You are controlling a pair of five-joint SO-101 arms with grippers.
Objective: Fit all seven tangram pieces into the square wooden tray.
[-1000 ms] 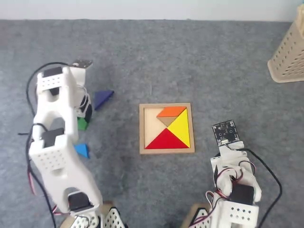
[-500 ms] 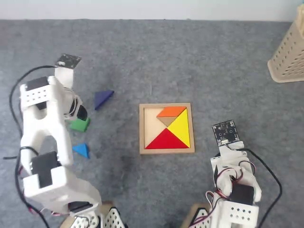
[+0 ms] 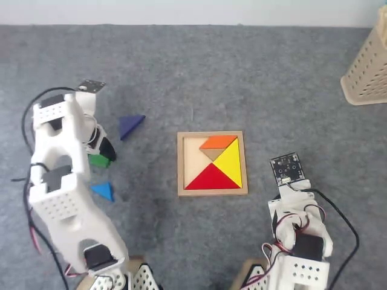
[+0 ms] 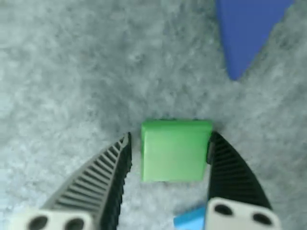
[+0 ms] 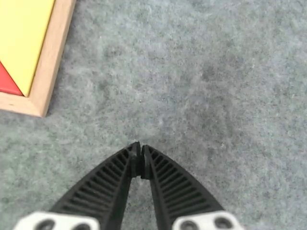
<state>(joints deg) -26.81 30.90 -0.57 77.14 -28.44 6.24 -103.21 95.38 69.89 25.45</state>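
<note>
The square wooden tray (image 3: 181, 164) lies mid-table and holds an orange piece (image 3: 217, 142), a small brown triangle (image 3: 210, 153), a yellow triangle (image 3: 230, 164) and a red triangle (image 3: 210, 178). To its left, loose on the carpet, are a dark blue triangle (image 3: 130, 125), a green square (image 3: 98, 161) and a light blue triangle (image 3: 104, 191). My left gripper (image 4: 170, 139) is open and straddles the green square (image 4: 175, 151); one finger touches its side and the other stands slightly off. My right gripper (image 5: 140, 158) is shut on nothing, low over carpet just off the tray's corner (image 5: 33, 103).
A perforated cream container (image 3: 369, 66) stands at the far right edge. Grey carpet covers the table, with bare room behind the tray and between the tray and the loose pieces. The dark blue triangle (image 4: 247, 33) lies just beyond the green square.
The left arm swung out to the left, then came back over the green square, its fingers now on either side of it. The right arm stayed still.
</note>
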